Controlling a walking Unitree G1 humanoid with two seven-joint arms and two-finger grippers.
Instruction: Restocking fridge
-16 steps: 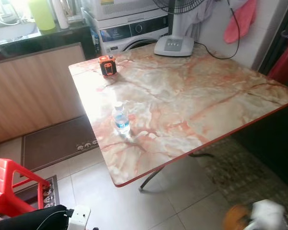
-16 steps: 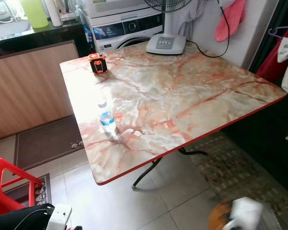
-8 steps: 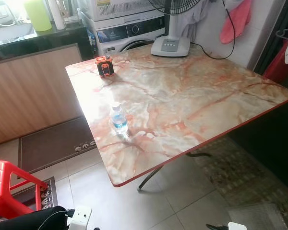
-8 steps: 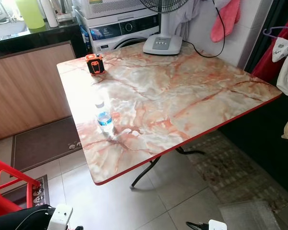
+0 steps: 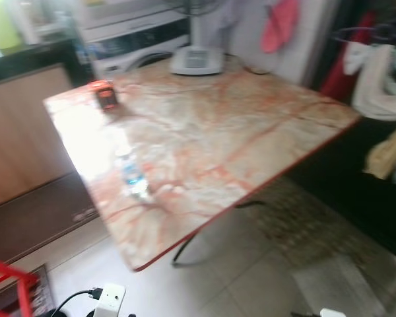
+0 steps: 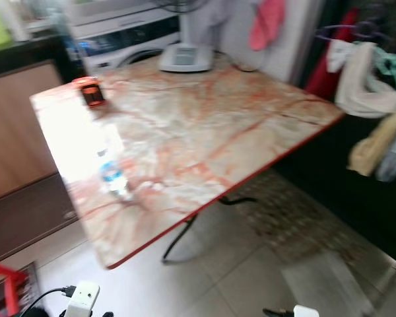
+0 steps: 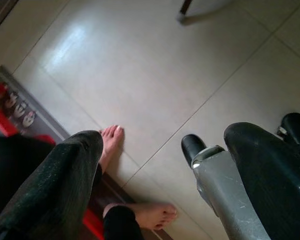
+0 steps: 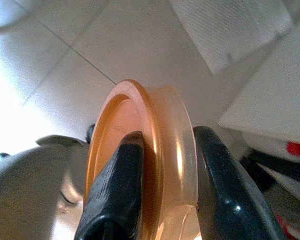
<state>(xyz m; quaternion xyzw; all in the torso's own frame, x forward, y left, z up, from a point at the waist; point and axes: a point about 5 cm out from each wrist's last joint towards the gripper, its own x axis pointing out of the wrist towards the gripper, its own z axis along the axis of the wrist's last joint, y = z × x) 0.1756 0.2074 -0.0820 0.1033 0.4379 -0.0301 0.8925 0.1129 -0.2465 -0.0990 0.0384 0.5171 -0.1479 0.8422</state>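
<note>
- Head views are blurred. I see a marble-patterned table (image 5: 237, 125) with a red edge, standing on a tiled floor (image 5: 237, 277).
- A small water bottle (image 5: 131, 177) stands upright near the table's left edge; an orange-and-black device (image 5: 105, 96) sits near the far left corner, well apart from it.
- A fan base (image 5: 197, 61) rests at the far edge of the table; clothes (image 6: 366, 86) hang to the right.
- Right gripper (image 8: 165, 200): its two black fingers (image 8: 115, 190) are clamped on an orange translucent container (image 8: 150, 150), one on each side, held above the floor.
- Left gripper (image 7: 160, 190): hangs low over the floor, fingers apart with nothing between them. A person's bare feet (image 7: 111, 142) stand just beside it.
</note>
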